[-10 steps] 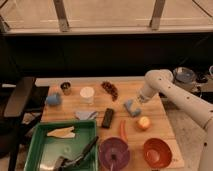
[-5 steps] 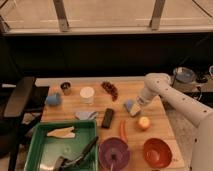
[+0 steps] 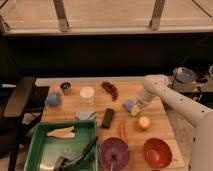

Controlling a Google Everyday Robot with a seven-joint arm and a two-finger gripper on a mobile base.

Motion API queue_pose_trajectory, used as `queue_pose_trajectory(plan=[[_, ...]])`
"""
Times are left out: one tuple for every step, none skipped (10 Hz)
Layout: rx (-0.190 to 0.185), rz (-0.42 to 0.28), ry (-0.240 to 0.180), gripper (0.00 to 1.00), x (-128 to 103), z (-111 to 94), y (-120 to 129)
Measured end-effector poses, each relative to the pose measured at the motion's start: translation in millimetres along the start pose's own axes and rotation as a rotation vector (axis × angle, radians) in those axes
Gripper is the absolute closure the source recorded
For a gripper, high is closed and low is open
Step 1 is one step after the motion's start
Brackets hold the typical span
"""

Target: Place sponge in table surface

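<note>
The sponge (image 3: 130,106) is light blue. It lies at table level on the wooden table (image 3: 165,125), right of centre. My gripper (image 3: 137,104) is at the end of the white arm (image 3: 165,95), which reaches in from the right. The gripper points down, sits right over the sponge's right end, and appears to touch it. The gripper hides part of the sponge.
Close by are an orange fruit (image 3: 144,122), a red chili (image 3: 123,131), a black block (image 3: 107,117) and dark grapes (image 3: 110,89). Further left are a blue cloth (image 3: 86,115), a white cup (image 3: 87,94) and a green tray (image 3: 35,150). Purple (image 3: 115,152) and red (image 3: 157,152) bowls stand in front.
The arm has lowered, and the gripper has moved down and a little left to the sponge on the table surface.
</note>
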Motion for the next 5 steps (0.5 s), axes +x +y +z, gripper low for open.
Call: queue_pose_trajectory(plan=[[0.002, 0.001, -0.006, 0.88, 1, -2, 0], [0.004, 0.003, -0.025, 0.97, 0, -8, -1], [0.005, 0.001, -0.051, 1.00, -3, -19, -2], [0.007, -0.002, -0.088, 1.00, -6, -36, -2], [0.010, -0.004, -0.125, 1.00, -10, -56, -3]])
